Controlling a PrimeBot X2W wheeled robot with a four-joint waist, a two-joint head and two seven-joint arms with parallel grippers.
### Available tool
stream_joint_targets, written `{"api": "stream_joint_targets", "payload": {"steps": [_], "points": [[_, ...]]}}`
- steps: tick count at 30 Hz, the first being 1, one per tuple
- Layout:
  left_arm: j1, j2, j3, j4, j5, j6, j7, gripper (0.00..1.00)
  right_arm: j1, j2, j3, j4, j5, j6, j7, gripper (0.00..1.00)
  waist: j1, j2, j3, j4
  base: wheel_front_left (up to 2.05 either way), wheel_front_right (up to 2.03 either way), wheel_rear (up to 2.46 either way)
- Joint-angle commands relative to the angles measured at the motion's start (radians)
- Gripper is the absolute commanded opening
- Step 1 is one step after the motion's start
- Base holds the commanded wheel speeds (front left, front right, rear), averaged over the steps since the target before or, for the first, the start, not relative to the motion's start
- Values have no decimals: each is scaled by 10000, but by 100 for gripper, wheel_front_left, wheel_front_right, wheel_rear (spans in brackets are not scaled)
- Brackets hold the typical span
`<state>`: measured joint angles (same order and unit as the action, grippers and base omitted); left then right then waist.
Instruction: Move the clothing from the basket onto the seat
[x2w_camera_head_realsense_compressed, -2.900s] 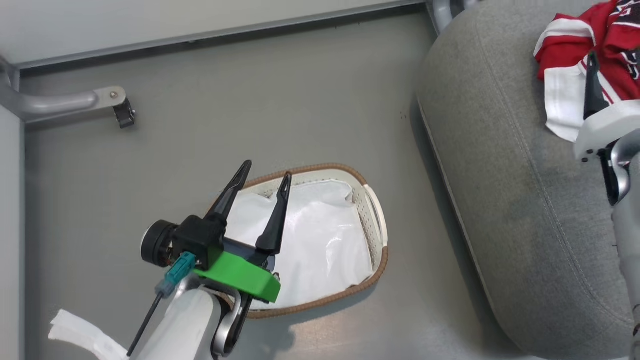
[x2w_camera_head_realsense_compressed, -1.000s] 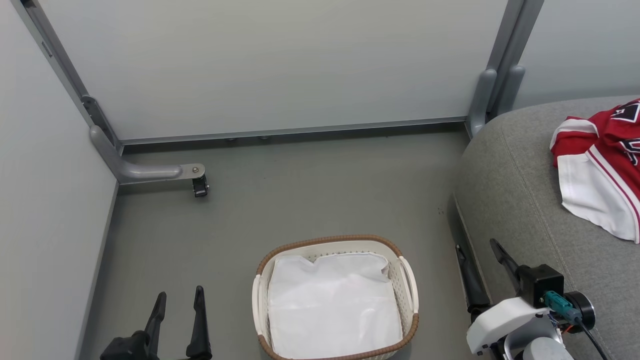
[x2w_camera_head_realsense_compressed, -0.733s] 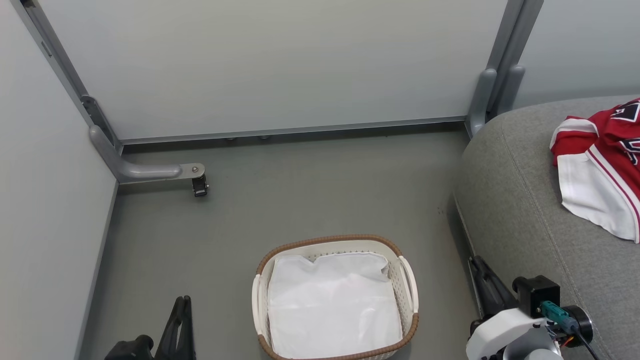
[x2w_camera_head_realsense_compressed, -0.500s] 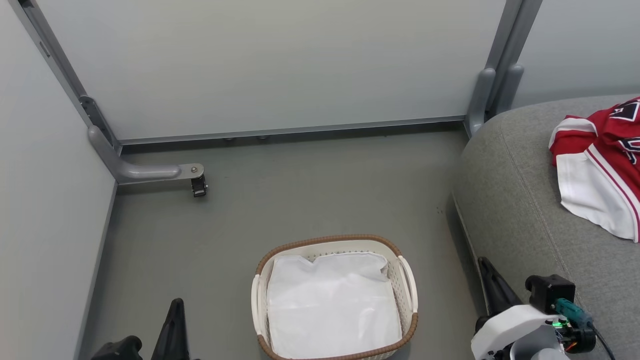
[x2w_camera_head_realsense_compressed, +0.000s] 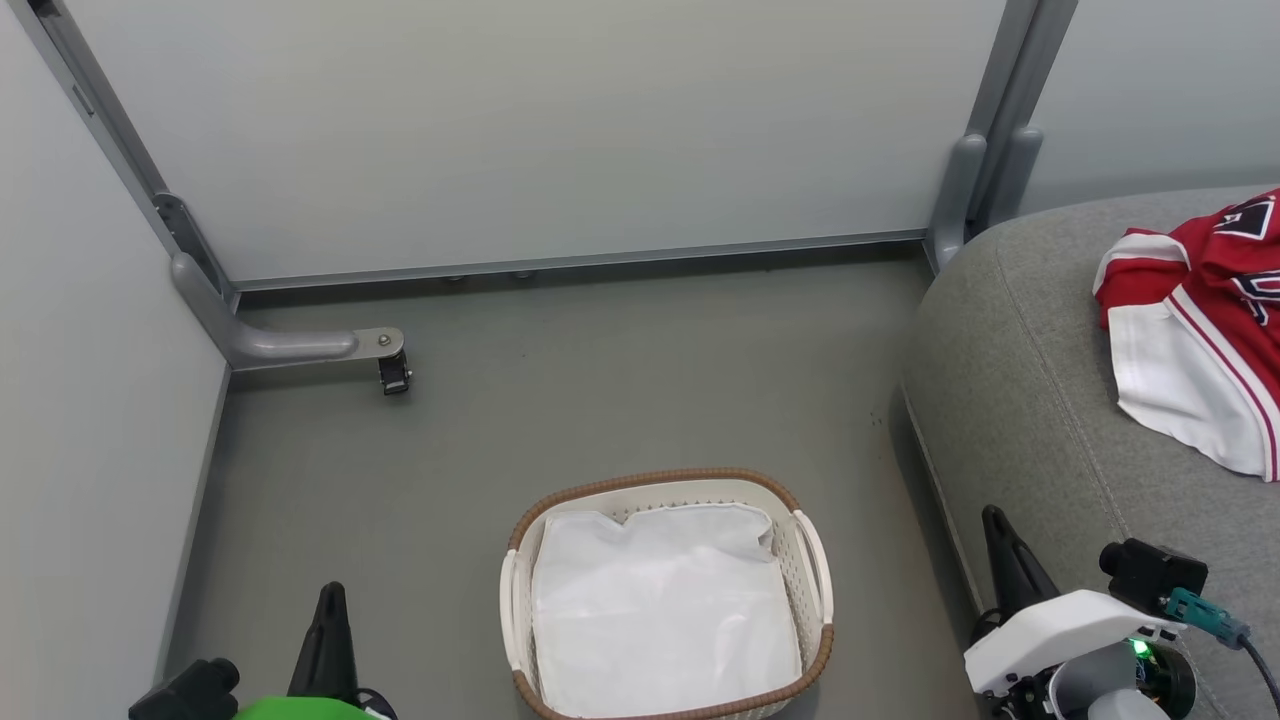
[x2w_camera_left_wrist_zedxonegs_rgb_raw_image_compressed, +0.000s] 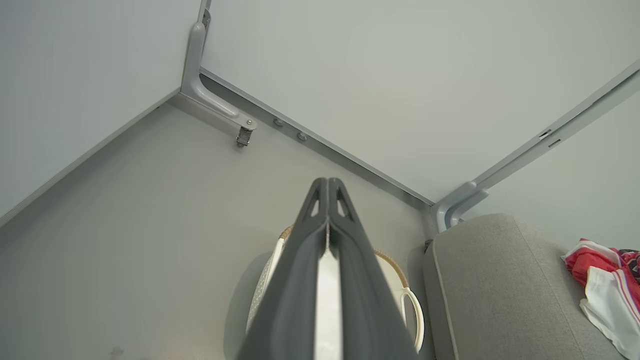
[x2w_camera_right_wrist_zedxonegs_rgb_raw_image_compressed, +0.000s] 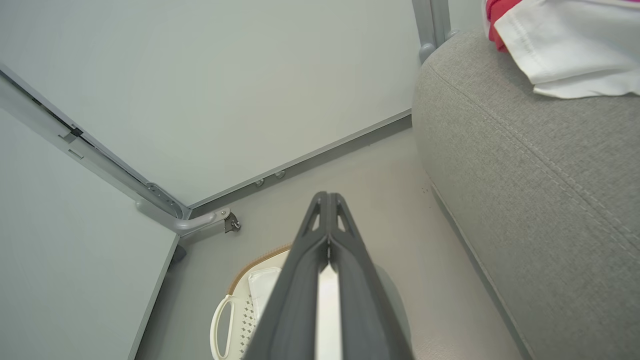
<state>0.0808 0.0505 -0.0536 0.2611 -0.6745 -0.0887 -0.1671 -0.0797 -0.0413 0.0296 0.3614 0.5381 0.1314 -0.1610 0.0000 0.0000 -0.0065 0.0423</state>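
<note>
The left gripper (x2w_camera_head_realsense_compressed: 331, 605), fingers pressed together, hangs left of the white perforated plastic basket (x2w_camera_head_realsense_compressed: 660, 478) with brown woven rim on the grey floor (x2w_camera_head_realsense_compressed: 600, 400), while the right gripper (x2w_camera_head_realsense_compressed: 996, 528), fingers together too, sits beside the large grey woven-fabric seat (x2w_camera_head_realsense_compressed: 1030, 400) bearing the red-and-white jersey clothing (x2w_camera_head_realsense_compressed: 1195, 330).

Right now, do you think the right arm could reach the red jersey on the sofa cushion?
Probably yes. The right gripper sits shut by the seat's near edge, and bare cushion lies between it and the clothing, with nothing in the way. It would have to open first.
</note>
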Motion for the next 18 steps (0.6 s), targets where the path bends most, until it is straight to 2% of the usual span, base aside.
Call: {"api": "stream_joint_targets", "payload": {"steps": [1, 18], "points": [[-350, 68, 99, -146, -350, -70, 72, 0, -188, -45, -87, -214, 413, -2, 90, 0, 0, 0, 1, -6, 0, 0, 0], [-761, 93, 453, -168, -2646, -166, 721, 0, -236, -64, -429, -468, 2995, -4, 757, 0, 0, 0, 18, -78, 0, 0, 0]]}}
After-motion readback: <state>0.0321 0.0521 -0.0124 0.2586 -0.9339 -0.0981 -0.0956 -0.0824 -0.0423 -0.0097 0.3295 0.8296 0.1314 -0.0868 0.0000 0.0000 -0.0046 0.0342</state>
